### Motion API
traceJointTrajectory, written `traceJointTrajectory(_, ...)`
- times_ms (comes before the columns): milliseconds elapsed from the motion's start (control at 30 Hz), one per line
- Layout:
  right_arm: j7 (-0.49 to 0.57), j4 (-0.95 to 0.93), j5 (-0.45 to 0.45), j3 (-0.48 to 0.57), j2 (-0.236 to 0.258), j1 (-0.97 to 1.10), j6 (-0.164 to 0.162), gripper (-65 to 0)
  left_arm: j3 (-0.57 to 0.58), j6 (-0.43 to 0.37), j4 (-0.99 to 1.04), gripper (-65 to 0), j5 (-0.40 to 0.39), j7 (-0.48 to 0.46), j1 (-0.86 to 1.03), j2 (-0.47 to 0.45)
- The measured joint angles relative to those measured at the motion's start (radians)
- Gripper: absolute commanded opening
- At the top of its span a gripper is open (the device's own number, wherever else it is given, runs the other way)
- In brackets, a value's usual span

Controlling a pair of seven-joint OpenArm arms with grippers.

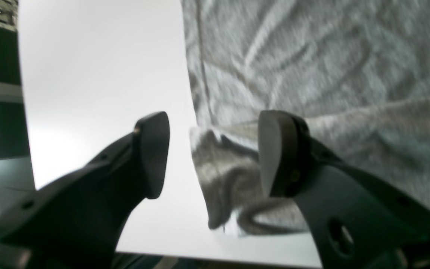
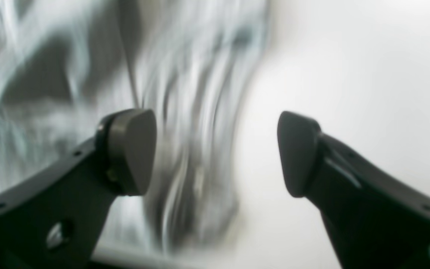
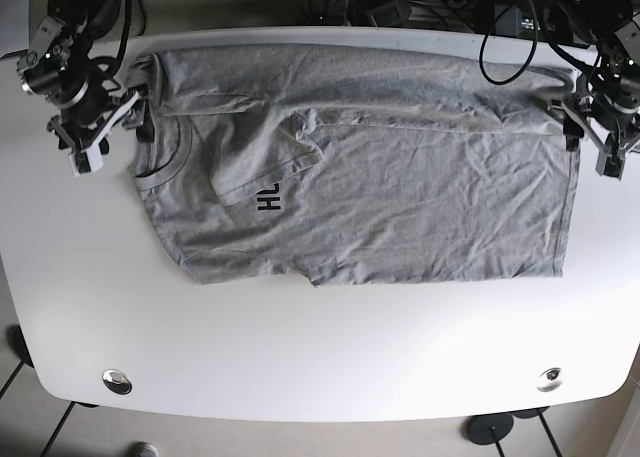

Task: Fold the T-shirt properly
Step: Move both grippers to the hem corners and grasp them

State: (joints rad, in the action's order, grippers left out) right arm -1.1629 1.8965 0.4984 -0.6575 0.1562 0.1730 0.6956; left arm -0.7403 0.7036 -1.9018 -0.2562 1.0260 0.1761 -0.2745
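My right gripper [image 3: 112,112] sits at the left of the base view with its jaws spread wide and nothing between them, beside the collar end of the grey T-shirt [image 3: 370,177]. The shirt lies partly folded across the white table [image 3: 300,367]. At the right, my left gripper [image 3: 590,129] is parted too, straddling the shirt's hem corner without pinching it.

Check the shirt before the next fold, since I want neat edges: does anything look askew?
Yes. The grey cotton T-shirt lies wrinkled, one sleeve flopped over its chest, and its bottom edge is uneven. Both tools are open: left, right.
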Motion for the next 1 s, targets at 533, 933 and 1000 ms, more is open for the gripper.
traceJointTrajectory(533,0.329,-0.858,-0.286,0.195,0.112,-0.514,0.0,-17.0,0.128,0.0,0.328,-30.1,0.215,-0.002,-0.418,0.003)
traceJointTrajectory(933,0.391,-0.848,-0.259,0.241,0.047,-0.47,0.003,-57.2,0.126,-0.112,0.509,-14.3,0.22,-0.126,-0.511,-0.023)
traceJointTrajectory(1000,0.379,-0.848,-0.259,0.241,0.045,-0.47,0.001,-63.4,0.126,-0.141,0.549,-14.2,0.218,-0.186,-0.515,-0.026)
